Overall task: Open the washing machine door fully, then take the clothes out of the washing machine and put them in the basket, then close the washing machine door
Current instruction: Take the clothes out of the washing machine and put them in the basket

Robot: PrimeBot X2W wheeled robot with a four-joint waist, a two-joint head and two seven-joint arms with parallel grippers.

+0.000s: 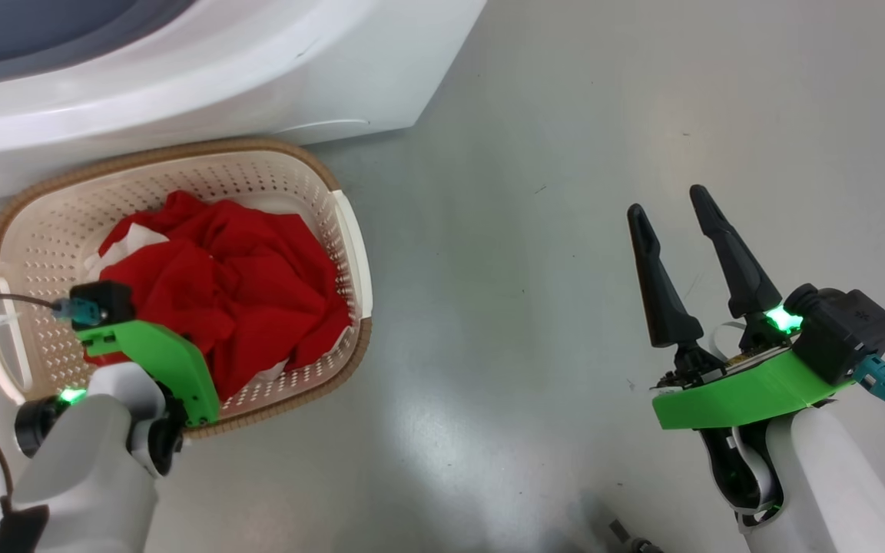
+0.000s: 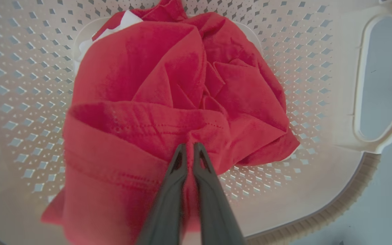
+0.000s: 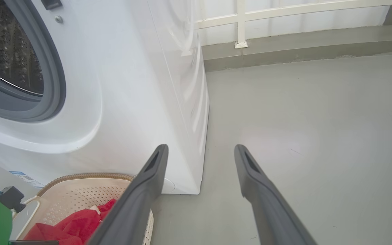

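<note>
gripping the clothes (image 2: pixel 168 85), the left tool (image 2: pixel 190 146) overhangs the basket (image 2: pixel 318 190).

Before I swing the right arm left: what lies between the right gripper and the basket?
Just bare grey floor lies between the right gripper and the basket; the head view shows that stretch.

In the head view the left gripper (image 2: pixel 189 147) tips are hidden behind its own wrist, the washing machine (image 1: pixel 181 92) is cut off at the top edge, and the clothes (image 1: pixel 235 284) cover the basket (image 1: pixel 289 184) floor.
</note>
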